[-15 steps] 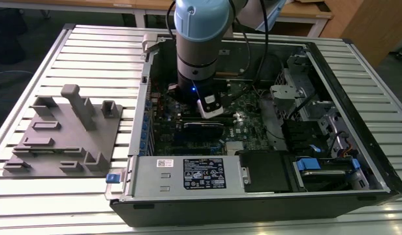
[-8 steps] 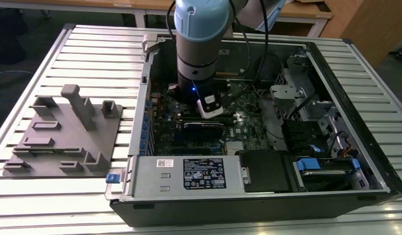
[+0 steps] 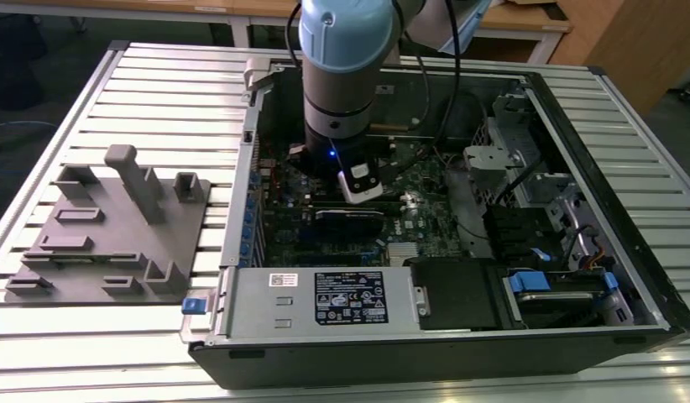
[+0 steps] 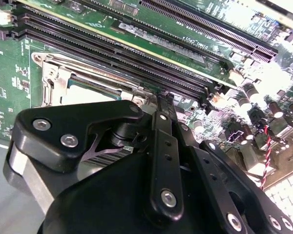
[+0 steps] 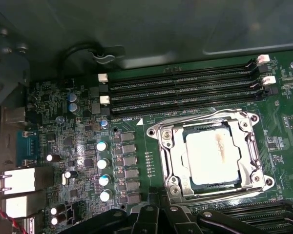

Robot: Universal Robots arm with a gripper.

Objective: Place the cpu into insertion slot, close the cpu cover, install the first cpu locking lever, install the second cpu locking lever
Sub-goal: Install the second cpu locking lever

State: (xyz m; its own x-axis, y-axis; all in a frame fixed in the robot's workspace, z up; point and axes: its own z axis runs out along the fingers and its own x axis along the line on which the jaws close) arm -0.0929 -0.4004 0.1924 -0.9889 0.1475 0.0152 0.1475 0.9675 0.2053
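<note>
In the first wrist view, the chip (image 5: 208, 158) sits in its socket (image 5: 170, 139) on the green board (image 5: 73, 141), the metal frame (image 5: 250, 146) lying closed around it. In the second wrist view the gripper (image 4: 164, 105) hangs just beside the socket, fingers (image 4: 166, 127) pressed together, holding nothing. The exterior view shows the arm (image 3: 342, 75) reaching into an open computer case (image 3: 614, 210).

likely a robotics lab: opened desktop computer case (image 3: 435, 252) on a slatted aluminium worktable (image 3: 166, 92), grey fixture block (image 3: 110, 235) alongside, wooden desks (image 3: 525, 25) behind.

cpu (image 5: 208, 157): silver-grey, flat in insertion slot (image 5: 157, 132) | cpu cover (image 5: 253, 152): silvery frame, closed over it
</note>
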